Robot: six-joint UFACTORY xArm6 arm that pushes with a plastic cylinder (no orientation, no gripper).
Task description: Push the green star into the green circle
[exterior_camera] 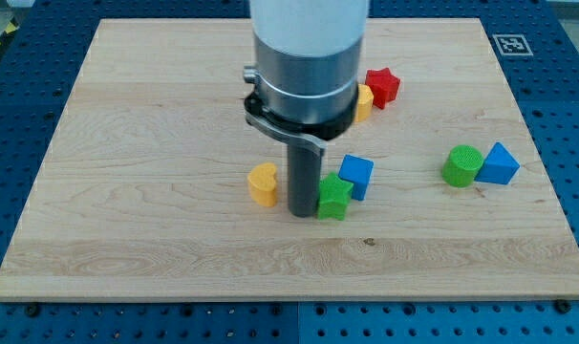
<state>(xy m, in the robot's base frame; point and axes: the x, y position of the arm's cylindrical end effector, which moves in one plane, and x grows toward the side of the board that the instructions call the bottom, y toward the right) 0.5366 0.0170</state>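
One dark rod hangs straight down from the arm's grey metal collar, and my tip (302, 214) rests on the board at its very end; the arm has no pincer, so there is nothing to open, close or hold. Immediately to the tip's right, touching the rod or nearly so, sits the green star (334, 198), a small matte block with blunt points and a slightly ribbed, printed look. Just beyond the star, up and to the right of the tip, a blue cube (356, 175) stands pressed against it, its faces flat and its edges sharp. On the tip's other side, a short way toward the view's left, stands a yellow heart-shaped block (263, 183), apart from the rod. Above the tip, partly hidden behind the collar, another yellow block (364, 100) shows only a rounded edge, its shape unclear, and a red star (383, 86) sits against it on the right. Well to the tip's right lies the green circle (461, 164), a short upright cylinder, with a blue triangular block (500, 164) touching its right side. All rest on a pale wooden board (156, 115) with visible grain, laid over a blue perforated table (22, 115).
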